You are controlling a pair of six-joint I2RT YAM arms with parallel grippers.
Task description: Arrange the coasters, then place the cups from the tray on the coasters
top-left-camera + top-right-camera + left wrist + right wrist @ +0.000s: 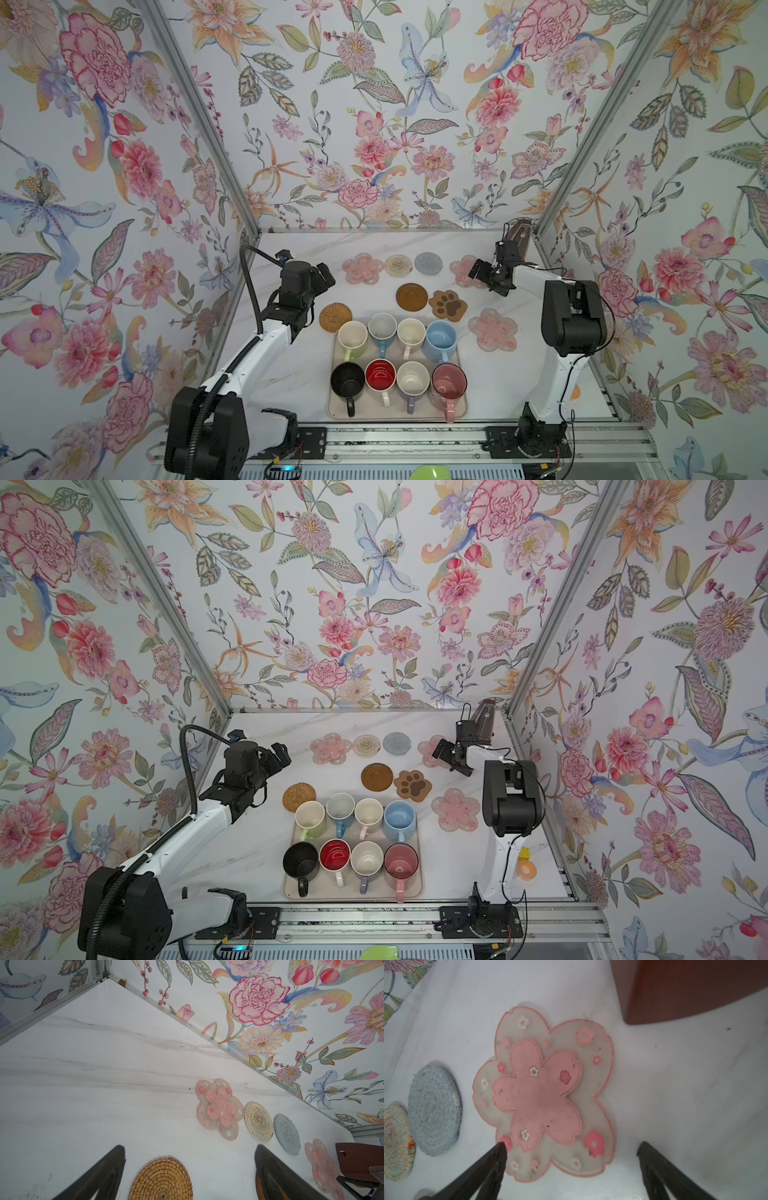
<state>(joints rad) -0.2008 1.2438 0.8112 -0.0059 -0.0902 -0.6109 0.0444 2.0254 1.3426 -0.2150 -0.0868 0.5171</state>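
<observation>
Several handled cups stand in two rows on the beige tray at the front middle. Behind it the coasters lie flat: a far row of pink flower, beige woven round, grey-blue round and a second pink flower. Nearer are the brown disc, paw shape, a third pink flower and the rattan round. My left gripper hangs open above the rattan round. My right gripper hovers open over the far right flower. Neither holds anything.
A brown wooden object stands in the back right corner, close to the right gripper. An orange roll lies by the right wall behind the right arm. Flowered walls close in three sides.
</observation>
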